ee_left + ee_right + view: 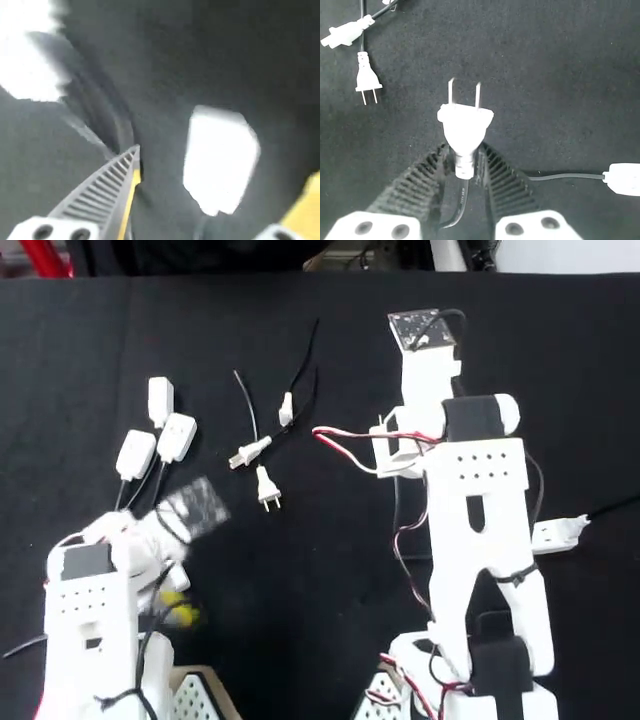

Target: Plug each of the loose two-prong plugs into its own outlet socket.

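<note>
At the left of the bench (80, 360), three white sockets (177, 437) lie clustered. The left gripper (192, 506) hangs just beside them, its fingers (112, 180) spread. Three loose plugs (267, 487) lie mid-bench. The right gripper (464, 150) pinches a fourth plug (465, 120) by its base, prongs pointing away. Another socket (560, 532) lies far right.

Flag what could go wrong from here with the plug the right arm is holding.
1. The right arm's jaws pinch the plug at its narrow neck, not its body. Pushing it into a socket may tilt it or slide it back.
2. Its cord runs back between the jaws and could snag.
3. The corded socket lies loose on the cloth, so it may skid under pressure.
</note>
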Robot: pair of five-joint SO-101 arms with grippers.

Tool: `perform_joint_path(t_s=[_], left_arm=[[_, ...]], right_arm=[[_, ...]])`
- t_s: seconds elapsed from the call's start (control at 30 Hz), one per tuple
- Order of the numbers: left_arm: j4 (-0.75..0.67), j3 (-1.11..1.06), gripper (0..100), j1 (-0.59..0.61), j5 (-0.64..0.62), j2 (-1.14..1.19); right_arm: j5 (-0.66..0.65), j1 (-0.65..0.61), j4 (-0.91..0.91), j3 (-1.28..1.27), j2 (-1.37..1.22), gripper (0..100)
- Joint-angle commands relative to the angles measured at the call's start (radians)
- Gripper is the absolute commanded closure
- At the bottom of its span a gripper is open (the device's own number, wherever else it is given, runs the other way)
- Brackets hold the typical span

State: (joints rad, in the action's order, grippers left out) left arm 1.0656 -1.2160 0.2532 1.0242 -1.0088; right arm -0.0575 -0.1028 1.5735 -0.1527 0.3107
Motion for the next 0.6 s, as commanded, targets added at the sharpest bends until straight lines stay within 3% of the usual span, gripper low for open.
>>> perform_joint_path(t_s=[0.0, 0.23, 0.43, 0.57], left_arm=[[-0.054, 0.028, 61, -0.025, -0.267, 0.003], [0.028, 0.073, 74, -0.024, -0.242, 0.003], [0.371, 0.271, 86, -0.03, 0.049, -0.006], [0.431, 0.305, 88, -0.035, 0.146, 0.003]], right_arm=[[0.0, 0.012, -0.014, 0.031, 0.018, 98.7], [-0.003, 0.012, -0.014, 0.031, 0.016, 98.7], [-0.003, 0.012, -0.014, 0.031, 0.016, 98.7], [-0.003, 0.012, -0.014, 0.031, 0.016, 98.7]])
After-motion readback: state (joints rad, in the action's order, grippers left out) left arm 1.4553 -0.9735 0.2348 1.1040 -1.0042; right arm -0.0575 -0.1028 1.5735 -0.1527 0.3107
